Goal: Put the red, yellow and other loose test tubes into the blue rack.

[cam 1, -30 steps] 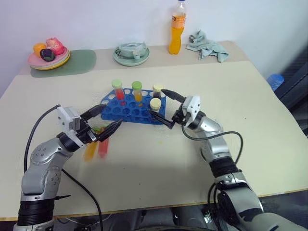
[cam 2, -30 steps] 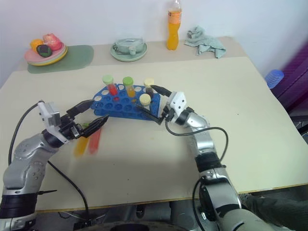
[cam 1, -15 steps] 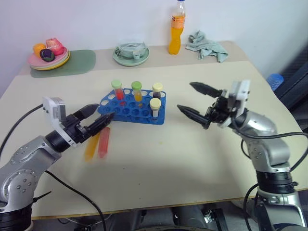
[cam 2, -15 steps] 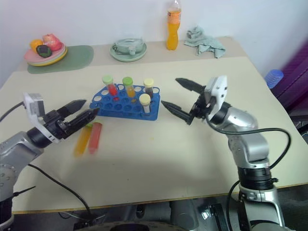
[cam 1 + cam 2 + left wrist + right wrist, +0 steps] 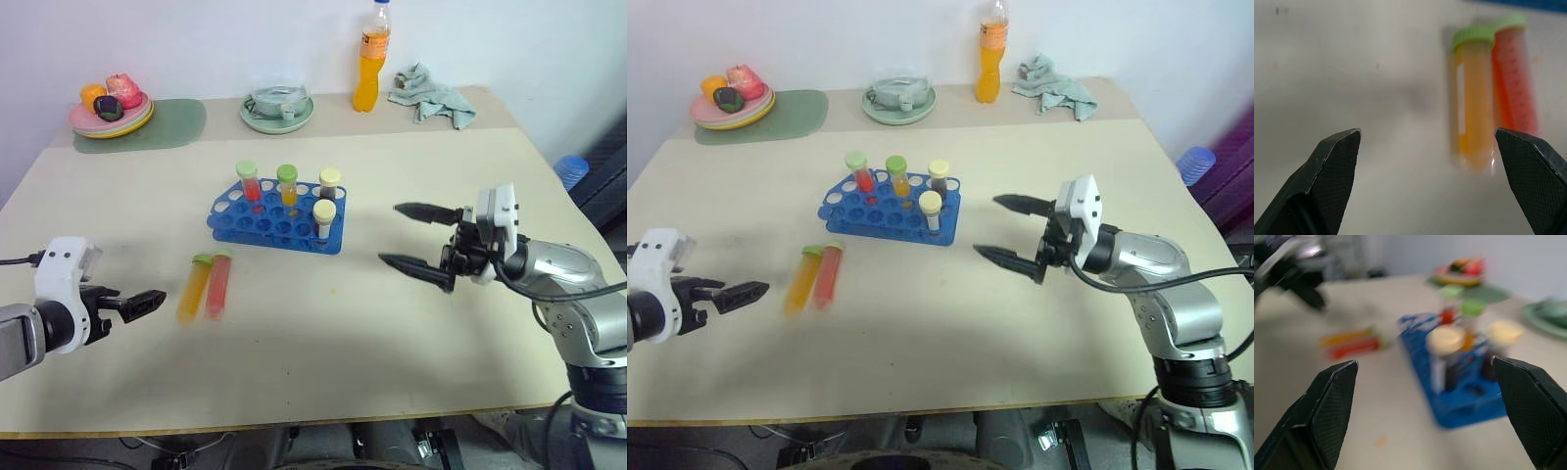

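Left tool [image 5: 147, 301] half cut off (tubes [image 5: 206, 285] blurred)

four capped tubes [image 5: 286, 185] stand in one blue rack [image 5: 257, 223]; two more tubes [image 5: 205, 285] lie at its seven o'clock.

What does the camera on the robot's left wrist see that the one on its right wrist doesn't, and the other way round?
Left wrist view alone: the left gripper, open and empty, seen along its own black fingers.

Right wrist view alone: the right gripper, open and empty; four tubes standing in the blue rack, two with cream caps, two with green; the fruit plate far behind.

Both: the yellow tube and the red tube, lying side by side on the table, outside the rack, plus at least an edge of the blue rack.
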`<state>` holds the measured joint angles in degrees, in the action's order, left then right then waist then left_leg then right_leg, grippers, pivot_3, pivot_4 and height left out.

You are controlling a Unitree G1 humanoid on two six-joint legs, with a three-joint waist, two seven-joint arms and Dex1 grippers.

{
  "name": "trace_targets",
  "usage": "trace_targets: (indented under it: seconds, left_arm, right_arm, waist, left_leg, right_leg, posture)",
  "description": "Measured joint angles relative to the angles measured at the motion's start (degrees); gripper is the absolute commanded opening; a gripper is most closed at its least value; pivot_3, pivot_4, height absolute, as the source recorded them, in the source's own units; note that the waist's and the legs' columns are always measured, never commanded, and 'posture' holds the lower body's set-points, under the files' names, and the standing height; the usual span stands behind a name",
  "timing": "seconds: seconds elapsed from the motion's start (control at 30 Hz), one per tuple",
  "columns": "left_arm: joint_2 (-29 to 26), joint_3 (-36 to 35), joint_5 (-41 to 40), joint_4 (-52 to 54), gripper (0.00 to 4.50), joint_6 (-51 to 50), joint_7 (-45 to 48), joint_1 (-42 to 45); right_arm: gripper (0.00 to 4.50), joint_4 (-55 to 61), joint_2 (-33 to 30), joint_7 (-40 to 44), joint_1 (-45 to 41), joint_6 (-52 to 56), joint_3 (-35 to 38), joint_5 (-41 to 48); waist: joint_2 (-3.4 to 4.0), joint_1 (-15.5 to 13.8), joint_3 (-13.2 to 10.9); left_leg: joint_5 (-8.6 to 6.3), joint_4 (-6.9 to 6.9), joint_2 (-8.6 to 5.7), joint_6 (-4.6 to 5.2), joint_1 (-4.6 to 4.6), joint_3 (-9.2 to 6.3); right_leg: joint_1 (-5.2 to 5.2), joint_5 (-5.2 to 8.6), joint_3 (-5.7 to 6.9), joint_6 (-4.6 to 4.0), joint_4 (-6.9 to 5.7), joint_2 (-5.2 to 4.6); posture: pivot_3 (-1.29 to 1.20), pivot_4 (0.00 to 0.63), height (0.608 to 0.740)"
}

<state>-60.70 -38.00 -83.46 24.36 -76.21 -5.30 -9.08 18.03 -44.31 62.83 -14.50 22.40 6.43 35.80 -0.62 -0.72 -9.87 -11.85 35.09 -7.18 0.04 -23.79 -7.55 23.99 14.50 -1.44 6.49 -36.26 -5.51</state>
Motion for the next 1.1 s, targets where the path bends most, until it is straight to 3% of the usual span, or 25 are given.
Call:
trace_targets:
  seconds: [0.23, 0.57, 1.1]
  left_arm:
    - [-1.25, 4.81, -0.8, -3.66, 4.5, -0.7, -4.35, 6.01]
    - [-0.01, 14.75, -0.31, -12.26, 4.5, -3.6, -10.25, 17.77]
    - [2.89, 18.91, 0.26, -15.71, 4.5, -7.54, -10.68, 25.5]
  right_arm:
    - [4.46, 0.03, -2.36, 6.37, -1.46, -3.51, -1.78, -2.27]
    - [4.46, 0.23, -2.39, 7.32, -3.83, -4.27, -2.27, -3.35]
    - [4.46, 1.05, -2.06, 5.24, -2.67, -4.3, -2.27, -3.59]
  waist:
    - [-0.01, -0.02, 0.0]
    - [-0.02, -0.08, 0.01]
    - [-0.03, -0.06, 0.01]
  left_leg:
    - [-0.01, -0.03, 0.03, -0.03, -0.03, 0.03]
    - [-0.02, -0.02, 0.02, -0.03, -0.09, 0.03]
    - [0.01, 0.01, 0.01, -0.01, -0.18, 0.03]
  right_leg:
    - [-0.12, 0.01, -0.02, -0.02, 0.03, -0.01]
    - [-0.03, 0.0, -0.03, 0.0, 0.04, -0.01]
    - [0.03, -0.05, -0.04, 0.08, 0.02, -0.01]
  posture:
    - [0.0, 0.15, 0.74]
    - [0.0, 0.15, 0.74]
    - [0.0, 0.15, 0.74]
